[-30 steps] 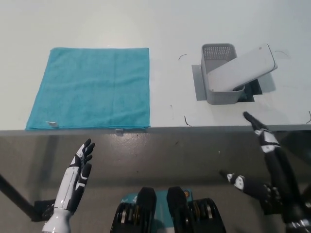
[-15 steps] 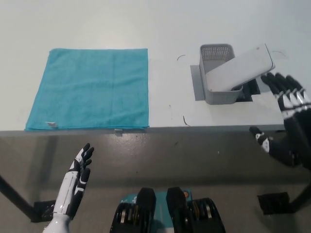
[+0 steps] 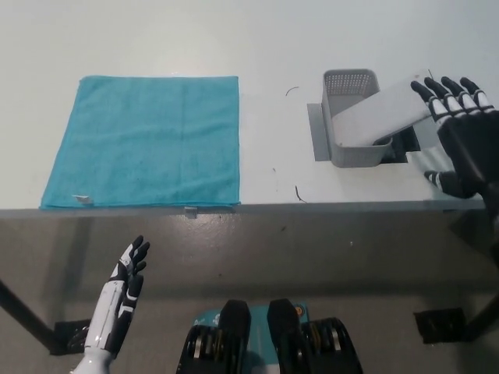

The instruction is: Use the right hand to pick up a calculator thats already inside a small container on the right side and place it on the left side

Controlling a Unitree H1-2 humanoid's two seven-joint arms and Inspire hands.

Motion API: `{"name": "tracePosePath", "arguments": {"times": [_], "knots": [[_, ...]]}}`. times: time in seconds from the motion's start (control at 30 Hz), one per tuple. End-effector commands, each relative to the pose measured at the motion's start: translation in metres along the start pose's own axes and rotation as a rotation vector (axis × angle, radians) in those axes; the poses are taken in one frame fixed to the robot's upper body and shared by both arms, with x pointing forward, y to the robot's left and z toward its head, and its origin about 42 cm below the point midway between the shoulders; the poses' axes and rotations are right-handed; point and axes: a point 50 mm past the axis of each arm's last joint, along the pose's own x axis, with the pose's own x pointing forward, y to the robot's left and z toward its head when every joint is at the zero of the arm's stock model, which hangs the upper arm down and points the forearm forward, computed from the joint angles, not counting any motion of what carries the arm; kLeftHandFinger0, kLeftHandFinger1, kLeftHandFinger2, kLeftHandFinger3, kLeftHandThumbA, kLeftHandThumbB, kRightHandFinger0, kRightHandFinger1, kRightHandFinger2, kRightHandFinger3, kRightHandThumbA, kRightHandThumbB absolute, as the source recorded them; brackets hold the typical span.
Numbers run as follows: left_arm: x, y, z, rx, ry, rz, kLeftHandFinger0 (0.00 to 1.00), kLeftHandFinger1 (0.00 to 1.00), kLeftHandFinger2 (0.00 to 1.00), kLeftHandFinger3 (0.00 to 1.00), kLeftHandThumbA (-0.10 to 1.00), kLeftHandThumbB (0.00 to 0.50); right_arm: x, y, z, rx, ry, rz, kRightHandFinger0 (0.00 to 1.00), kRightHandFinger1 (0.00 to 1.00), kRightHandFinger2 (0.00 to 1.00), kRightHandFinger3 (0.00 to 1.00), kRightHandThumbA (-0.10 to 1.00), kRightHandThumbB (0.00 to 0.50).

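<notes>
The right hand (image 3: 460, 132) has moved forward over the bench (image 3: 273, 47) edge over the last second and now sits at the far right of the bench, fingers spread and empty, with its fingertips (image 3: 437, 87) reaching the upper right end of the calculator (image 3: 378, 117). Whether they actually touch the casing or only overlap it from this angle cannot be told. The calculator has not moved: it leans diagonally in the small grey container (image 3: 352, 117), lower end inside, upper end projecting over the right rim toward the hand. The container stands on a grey base plate (image 3: 318, 132), well apart from the blue cloth (image 3: 144, 140) spread flat on the left side of the bench. The left hand (image 3: 121, 300) rests low in front of the bench at lower left, fingers apart, holding nothing. The approach phase therefore appears nearly complete and the grasp not yet made. The next move likely calls for closing the fingers around the projecting end and lifting along the calculator's tilt. A sideways pull could tip or drag the light container.
</notes>
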Motion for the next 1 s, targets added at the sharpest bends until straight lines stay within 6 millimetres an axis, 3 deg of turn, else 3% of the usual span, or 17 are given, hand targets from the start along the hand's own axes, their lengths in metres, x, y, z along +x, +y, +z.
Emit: {"name": "tracePosePath", "arguments": {"times": [0.0, 0.4, 0.53, 0.83, 0.97], "knots": [[-0.004, 0.006, 0.004, -0.019, -0.056, 0.032, 1.0, 1.0, 1.0, 1.0, 1.0, 0.025, 0.032, -0.017, -0.021, -0.216, 0.114, 0.005, 1.0, 1.0, 1.0, 1.0, 1.0, 0.401], [-0.005, 0.005, 0.004, -0.016, -0.052, 0.023, 1.0, 1.0, 1.0, 1.0, 1.0, 0.017, 0.065, -0.013, -0.019, -0.239, 0.12, 0.019, 1.0, 1.0, 1.0, 1.0, 1.0, 0.416], [-0.006, 0.006, 0.004, 0.0, -0.053, 0.02, 1.0, 1.0, 1.0, 1.0, 1.0, 0.012, 0.074, -0.013, -0.013, -0.231, 0.109, 0.019, 1.0, 1.0, 1.0, 1.0, 1.0, 0.443], [-0.005, 0.005, 0.005, -0.005, -0.059, 0.016, 1.0, 1.0, 1.0, 1.0, 1.0, 0.022, 0.091, -0.017, 0.004, -0.253, 0.076, 0.01, 1.0, 1.0, 1.0, 1.0, 1.0, 0.424], [-0.008, 0.005, 0.004, 0.007, -0.052, 0.017, 1.0, 1.0, 1.0, 1.0, 1.0, 0.027, 0.097, -0.01, 0.012, -0.258, 0.065, 0.006, 1.0, 1.0, 1.0, 1.0, 1.0, 0.443]]}}
